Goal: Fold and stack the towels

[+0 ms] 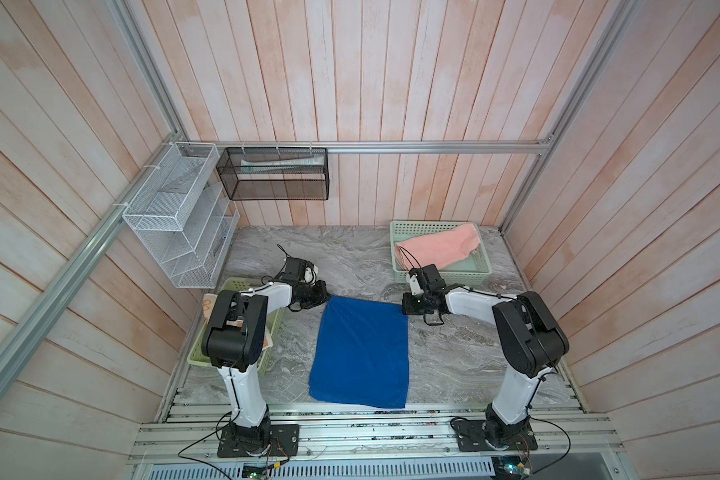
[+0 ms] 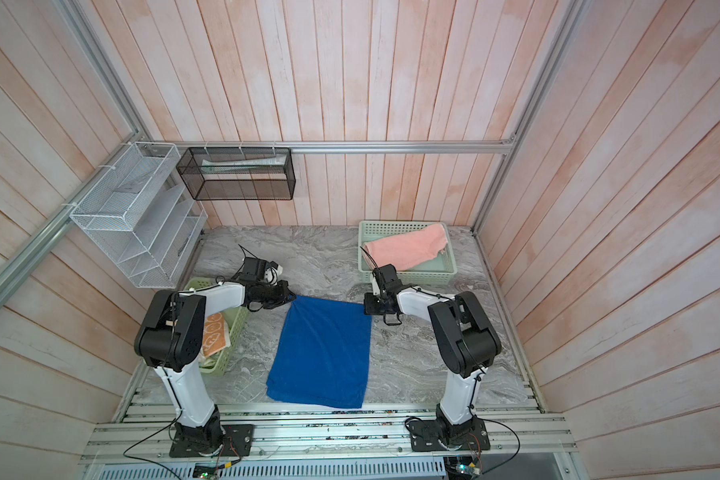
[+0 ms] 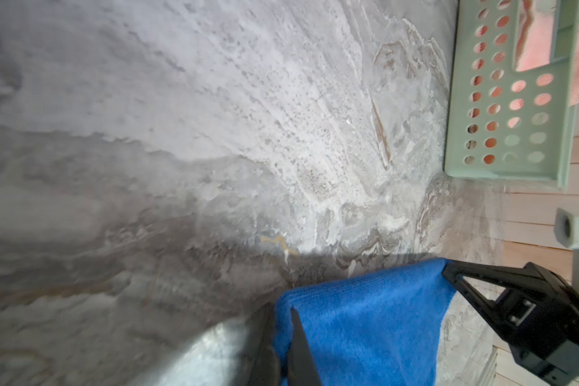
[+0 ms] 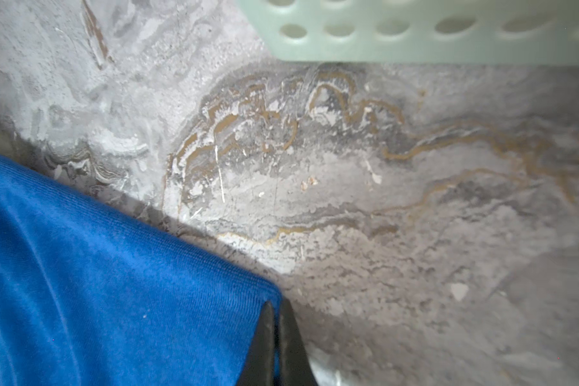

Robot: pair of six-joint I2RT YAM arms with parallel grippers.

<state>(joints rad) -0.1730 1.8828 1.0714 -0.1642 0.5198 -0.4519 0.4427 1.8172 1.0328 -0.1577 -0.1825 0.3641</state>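
Pinching the far corners of the blue towel (image 1: 360, 353) with the left fingers (image 3: 298, 351) and right fingers (image 4: 261, 344), both shut tight on it; spread out on the surface (image 1: 454, 353), with the pink towel (image 1: 437, 247) in the far basket (image 1: 441, 276)

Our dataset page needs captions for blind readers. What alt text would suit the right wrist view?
The right gripper is shut on a corner of the blue towel, which is spread on the grey marbled table. Past the corner, apart from the towel, stands the perforated wall of a pale green basket.
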